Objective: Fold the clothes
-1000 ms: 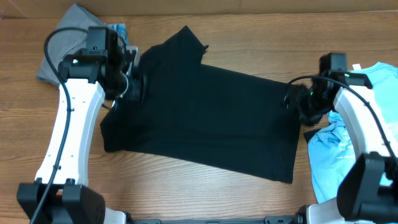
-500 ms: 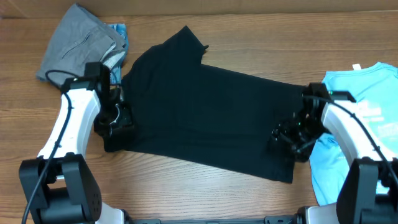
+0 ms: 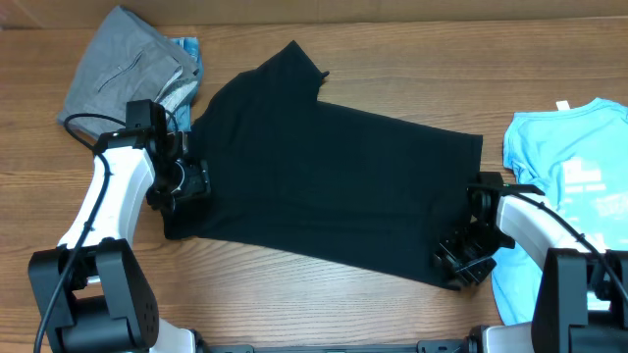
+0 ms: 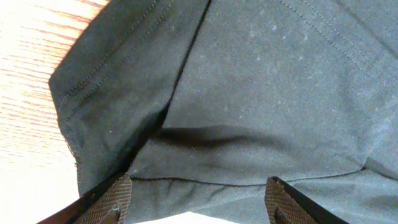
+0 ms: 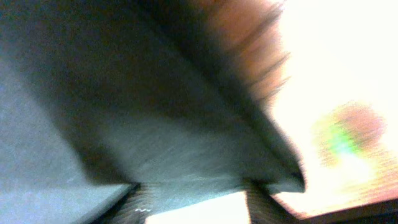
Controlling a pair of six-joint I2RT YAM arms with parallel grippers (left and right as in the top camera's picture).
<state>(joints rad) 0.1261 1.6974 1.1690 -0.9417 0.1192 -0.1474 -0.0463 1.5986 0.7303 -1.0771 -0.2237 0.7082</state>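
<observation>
A black shirt lies spread flat across the middle of the wooden table, one sleeve pointing to the back. My left gripper is at the shirt's left edge, low over it. In the left wrist view its jaws are open, with black cloth and a seam between the fingers. My right gripper is at the shirt's front right corner. The right wrist view is blurred; its jaws stand apart around the black cloth's edge.
A grey garment lies at the back left with a bit of light blue cloth beside it. A light blue T-shirt lies at the right edge, next to my right arm.
My left gripper moved from the shirt's back left shoulder down to its left edge. My right gripper moved along the right edge to the front right corner, uncovering the blue T-shirt.
</observation>
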